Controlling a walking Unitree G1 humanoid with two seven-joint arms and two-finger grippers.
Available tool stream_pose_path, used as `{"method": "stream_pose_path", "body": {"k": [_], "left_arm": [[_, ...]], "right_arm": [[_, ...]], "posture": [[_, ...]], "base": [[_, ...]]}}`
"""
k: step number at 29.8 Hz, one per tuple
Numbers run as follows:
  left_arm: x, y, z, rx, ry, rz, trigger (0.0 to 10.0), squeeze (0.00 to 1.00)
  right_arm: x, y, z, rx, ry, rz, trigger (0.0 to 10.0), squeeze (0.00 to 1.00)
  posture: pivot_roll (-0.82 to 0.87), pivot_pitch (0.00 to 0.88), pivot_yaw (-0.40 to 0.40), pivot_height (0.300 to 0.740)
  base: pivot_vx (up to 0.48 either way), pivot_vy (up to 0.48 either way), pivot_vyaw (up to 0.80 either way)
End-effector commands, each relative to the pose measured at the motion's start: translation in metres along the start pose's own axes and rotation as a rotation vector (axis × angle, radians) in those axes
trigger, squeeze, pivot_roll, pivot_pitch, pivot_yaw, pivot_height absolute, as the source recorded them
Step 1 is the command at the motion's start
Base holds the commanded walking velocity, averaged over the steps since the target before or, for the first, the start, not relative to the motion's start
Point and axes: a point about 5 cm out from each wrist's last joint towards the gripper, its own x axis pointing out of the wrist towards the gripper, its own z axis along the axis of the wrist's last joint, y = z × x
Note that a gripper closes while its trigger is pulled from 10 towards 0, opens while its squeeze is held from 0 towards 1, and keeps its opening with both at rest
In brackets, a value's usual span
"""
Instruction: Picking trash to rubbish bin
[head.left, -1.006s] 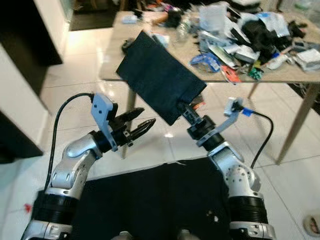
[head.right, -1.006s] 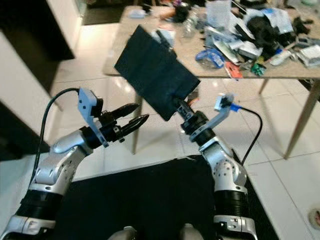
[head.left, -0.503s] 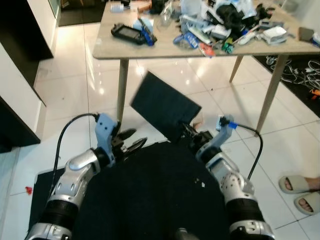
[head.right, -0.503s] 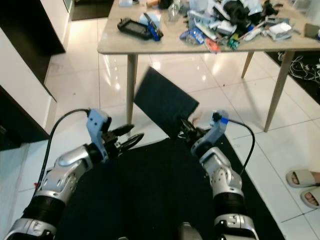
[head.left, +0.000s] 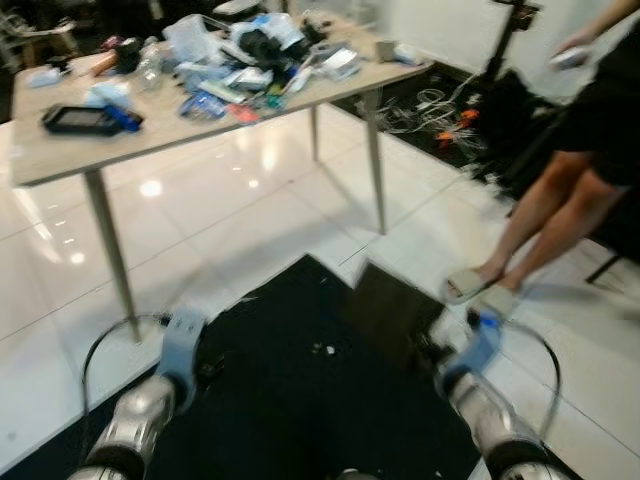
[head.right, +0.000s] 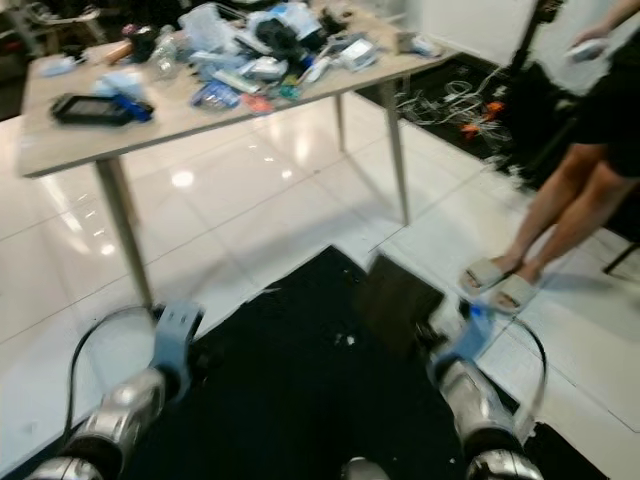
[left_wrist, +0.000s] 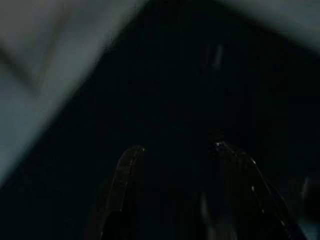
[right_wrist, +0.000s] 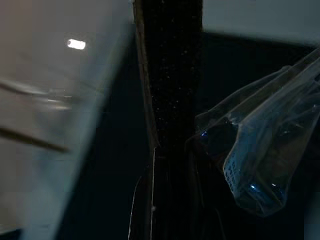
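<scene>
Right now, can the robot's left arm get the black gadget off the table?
Probably not. The left pincer hangs low over the black mat, while the black gadget lies up on the table, well ahead across bare white floor. Nothing blocks it; it looks too far.

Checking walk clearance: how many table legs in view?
3. One leg at the table's near left corner, one at its near right corner, and a thinner far one between them. A fourth may be hidden or out of frame.
</scene>
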Motion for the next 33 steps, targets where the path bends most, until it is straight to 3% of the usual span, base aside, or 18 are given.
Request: {"method": "stream_pose_path", "body": {"k": [1, 3, 5, 6, 9, 11, 18, 33], "left_arm": [[-0.004, 0.005, -0.015, -0.025, 0.056, 0.049, 10.0, 0.00], [-0.010, 0.007, -0.035, -0.082, 0.112, 0.100, 10.0, 0.00], [-0.013, 0.007, -0.043, -0.099, 0.136, 0.123, 10.0, 0.00], [-0.019, 0.006, -0.061, -0.131, 0.194, 0.166, 10.0, 0.00], [-0.021, 0.005, -0.067, -0.139, 0.219, 0.181, 10.0, 0.00], [-0.028, -0.001, -0.088, -0.143, 0.300, 0.213, 10.0, 0.00], [-0.028, -0.009, -0.094, -0.123, 0.328, 0.202, 10.0, 0.00], [-0.029, -0.013, -0.098, -0.085, 0.348, 0.187, 10.0, 0.00]], "right_arm": [[-0.004, -0.008, -0.015, 0.008, 0.045, -0.055, 10.0, 0.00], [-0.014, -0.027, -0.031, 0.017, 0.098, -0.140, 10.0, 0.00], [-0.019, -0.034, -0.038, 0.021, 0.121, -0.174, 10.0, 0.00], [-0.030, -0.047, -0.054, 0.028, 0.172, -0.237, 10.0, 0.00], [-0.035, -0.052, -0.061, 0.032, 0.195, -0.262, 10.0, 0.00], [-0.049, -0.065, -0.082, 0.022, 0.269, -0.338, 10.0, 0.00], [-0.068, -0.077, -0.105, -0.040, 0.371, -0.399, 10.0, 0.00], [-0.072, -0.080, -0.110, -0.135, 0.430, -0.416, 10.0, 0.00]], "posture": [[0.01, 0.094, 0.036, 0.740], [0.01, 0.095, 0.036, 0.740], [0.01, 0.095, 0.036, 0.740], [0.02, 0.097, 0.035, 0.740], [0.02, 0.097, 0.035, 0.740], [0.02, 0.097, 0.035, 0.740], [0.01, 0.103, 0.041, 0.740], [0.02, 0.110, 0.041, 0.740]], "base": [[0.000, 0.000, -0.80], [0.000, 0.000, -0.80], [0.000, 0.000, -0.80], [0.000, 0.000, -0.80], [0.000, 0.000, -0.80], [0.000, 0.000, -0.80], [0.000, 0.000, -0.80], [0.000, 0.000, -0.80]]}}
